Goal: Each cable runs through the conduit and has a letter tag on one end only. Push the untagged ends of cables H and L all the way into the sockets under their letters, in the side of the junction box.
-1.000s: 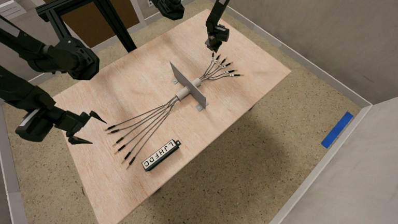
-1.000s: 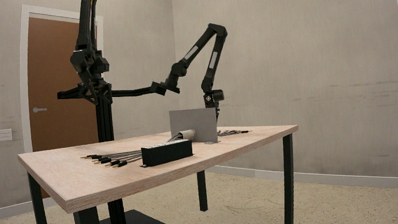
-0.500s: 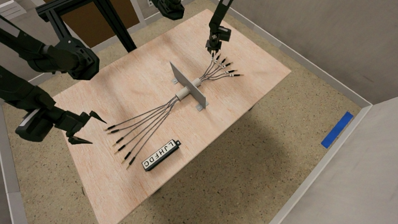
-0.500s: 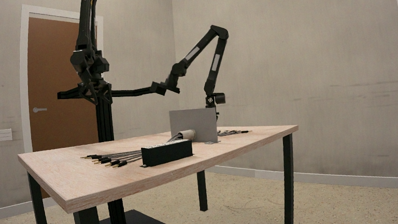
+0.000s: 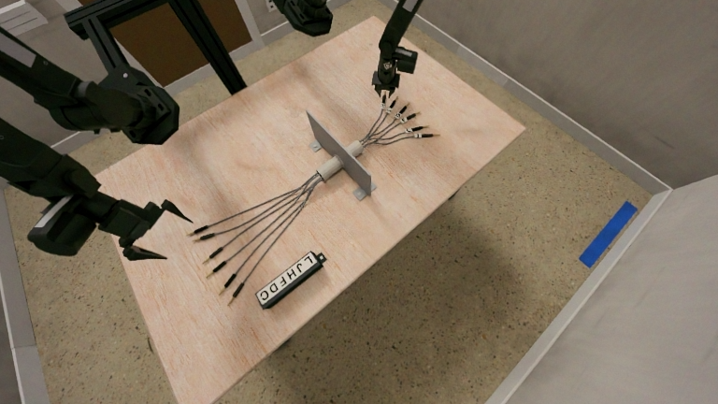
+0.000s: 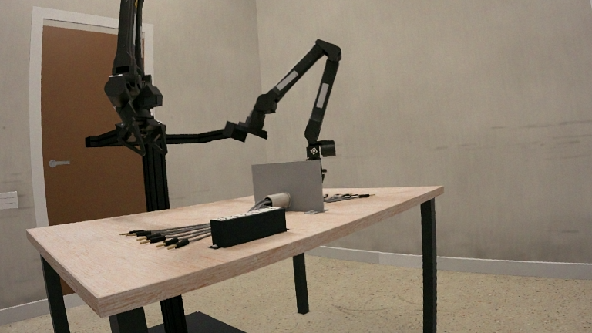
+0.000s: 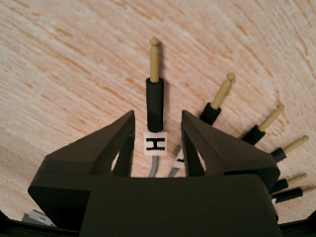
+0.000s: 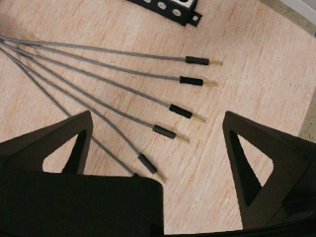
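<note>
Going across from the left of the top view, here's the right gripper (image 5: pixel 179 238) (image 6: pixel 153 153) (image 8: pixel 157 118), hanging above the table (image 5: pixel 423 182) (image 6: pixel 174 281) (image 7: pixel 59 99) (image 8: pixel 267 79) with its fingers spread wide and nothing held. Next along come the six untagged ends (image 5: pixel 215 252) (image 6: pixel 155 237) (image 8: pixel 180 111), fanned out on the wood, every one of them out of the sockets (image 8: pixel 162 5), and there's no telling from here which belong to H and L. Just beside the fan is the junction box (image 5: pixel 288 285) (image 6: pixel 247 228) (image 8: pixel 187 19), C at its left end, then D, F, H, J, with L at the right end. Over to the middle, and the gray cables go into the conduit (image 5: pixel 329 168) (image 6: pixel 279 200), which passes through the upright gray panel (image 5: pixel 338 153) (image 6: pixel 284 176). Out they come beyond it to the tagged ends (image 5: pixel 411 117) (image 6: pixel 363 196), a second, tighter fan lying on the table. And at that fan's upper left edge, here's the left gripper (image 5: pixel 384 93) (image 6: pixel 323 174) (image 7: pixel 158 118), pointing down, partly open, gripping nothing. Its own camera has the H tag (image 7: pixel 156 143) framed between the fingers, the black plug (image 7: pixel 155 104) straight ahead, a gap showing on both sides; the neighboring tag is mostly hidden, unreadable.
</note>
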You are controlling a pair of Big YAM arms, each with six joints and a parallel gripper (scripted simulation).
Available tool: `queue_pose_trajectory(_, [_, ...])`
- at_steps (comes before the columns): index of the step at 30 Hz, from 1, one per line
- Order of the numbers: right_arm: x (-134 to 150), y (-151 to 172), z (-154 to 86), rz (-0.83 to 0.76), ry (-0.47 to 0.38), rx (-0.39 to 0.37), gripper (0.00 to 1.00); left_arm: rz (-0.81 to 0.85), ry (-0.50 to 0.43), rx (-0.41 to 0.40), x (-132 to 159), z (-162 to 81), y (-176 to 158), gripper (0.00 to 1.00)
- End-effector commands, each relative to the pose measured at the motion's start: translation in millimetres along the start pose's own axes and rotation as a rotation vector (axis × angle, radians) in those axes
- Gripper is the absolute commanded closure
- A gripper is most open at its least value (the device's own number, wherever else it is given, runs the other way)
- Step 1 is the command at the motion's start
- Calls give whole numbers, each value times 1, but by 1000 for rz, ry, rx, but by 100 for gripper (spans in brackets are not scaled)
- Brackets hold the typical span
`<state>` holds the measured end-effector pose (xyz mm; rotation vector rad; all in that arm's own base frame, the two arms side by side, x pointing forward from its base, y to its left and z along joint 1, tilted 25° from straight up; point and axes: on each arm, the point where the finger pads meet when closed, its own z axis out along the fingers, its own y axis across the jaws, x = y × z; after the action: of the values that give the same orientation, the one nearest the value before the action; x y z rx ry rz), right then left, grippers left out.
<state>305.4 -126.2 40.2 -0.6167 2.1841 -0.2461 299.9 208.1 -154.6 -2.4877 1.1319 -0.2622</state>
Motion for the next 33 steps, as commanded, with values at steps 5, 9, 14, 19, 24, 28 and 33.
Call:
queue_pose_trajectory(5, [-4, -4, 0, -1, -11, 11, 0, 6, 8, 2, 7, 15, 1, 65])
queue_pose_trajectory(9, [-4, -4, 0, -1, -11, 11, 0, 2, 3, 2, 2, 21, 0, 65])
queue_pose_trajectory(14, [-4, -4, 0, -1, -11, 11, 0, 2, 2, -5, 2, 22, 5, 74])
queue_pose_trajectory(19, [-4, -4, 0, -1, -11, 11, 0, 2, 3, 1, 2, 21, 2, 82])
queue_pose_trajectory(24, [-4, -4, 0, -1, -11, 11, 0, 4, 4, 3, 2, 16, 1, 86])
queue_pose_trajectory(28, [-4, -4, 0, -1, -11, 11, 0, 4, 4, 3, 2, 16, 1, 91])
queue_pose_trajectory(33, [-4, -4, 0, -1, -11, 11, 0, 2, 2, -1, 1, 18, 2, 100])
